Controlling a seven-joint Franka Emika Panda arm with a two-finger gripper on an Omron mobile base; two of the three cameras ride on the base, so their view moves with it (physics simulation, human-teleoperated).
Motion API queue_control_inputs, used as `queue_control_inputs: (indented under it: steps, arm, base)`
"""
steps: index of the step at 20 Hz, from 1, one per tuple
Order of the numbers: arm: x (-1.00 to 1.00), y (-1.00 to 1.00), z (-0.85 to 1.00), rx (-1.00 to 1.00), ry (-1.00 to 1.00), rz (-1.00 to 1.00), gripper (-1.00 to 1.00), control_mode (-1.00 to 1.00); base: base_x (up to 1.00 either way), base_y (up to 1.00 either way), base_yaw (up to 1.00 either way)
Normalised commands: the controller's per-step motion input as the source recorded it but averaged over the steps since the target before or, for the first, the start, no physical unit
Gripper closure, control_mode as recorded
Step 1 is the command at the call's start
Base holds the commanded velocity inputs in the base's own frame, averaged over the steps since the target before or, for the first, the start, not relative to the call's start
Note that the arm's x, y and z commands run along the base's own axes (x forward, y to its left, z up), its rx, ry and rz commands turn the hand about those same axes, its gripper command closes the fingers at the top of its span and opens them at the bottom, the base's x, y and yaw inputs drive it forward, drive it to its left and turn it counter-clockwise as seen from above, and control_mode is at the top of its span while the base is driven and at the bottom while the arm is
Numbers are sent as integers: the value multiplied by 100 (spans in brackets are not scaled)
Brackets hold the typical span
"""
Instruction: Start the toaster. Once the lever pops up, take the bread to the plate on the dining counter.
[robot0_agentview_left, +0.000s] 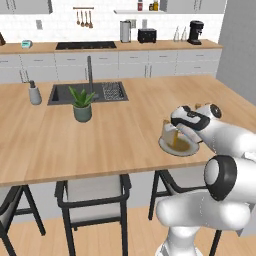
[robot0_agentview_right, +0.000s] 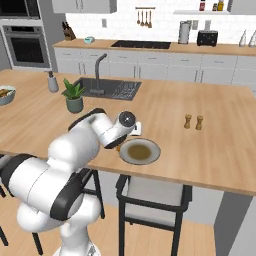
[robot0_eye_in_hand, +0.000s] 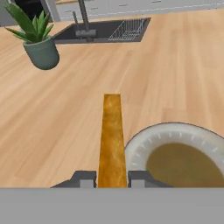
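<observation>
Golden-brown bread (robot0_eye_in_hand: 112, 140), edge-on, streaked darker. Plate (robot0_eye_in_hand: 144, 146) pale grey at the rim, olive-brown in the centre. Desk (robot0_eye_in_hand: 175, 65) light wood with fine grain. Plant (robot0_eye_in_hand: 30, 22) bright green in a grey-green pot (robot0_eye_in_hand: 42, 54). Sink (robot0_agentview_left: 65, 93) dark grey.

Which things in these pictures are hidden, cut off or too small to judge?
- Bread: seen edge-on in the hand view; its lower end is cut off by the bottom.
- Plate: the arm covers its right part in the left base view.
- Toaster: too small for its lever position to be read.
- Gripper: only fingertips visible.
</observation>
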Motion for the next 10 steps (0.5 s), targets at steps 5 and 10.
queue_control_inputs:
  steps: [5, 10]
  arm:
    - [44, -9, -43, 0, -2, -1, 100, -100]
    - [42, -29, -35, 4, 0, -3, 100, -100]
  base:
    - [0, 0, 0]
    - [0, 0, 0]
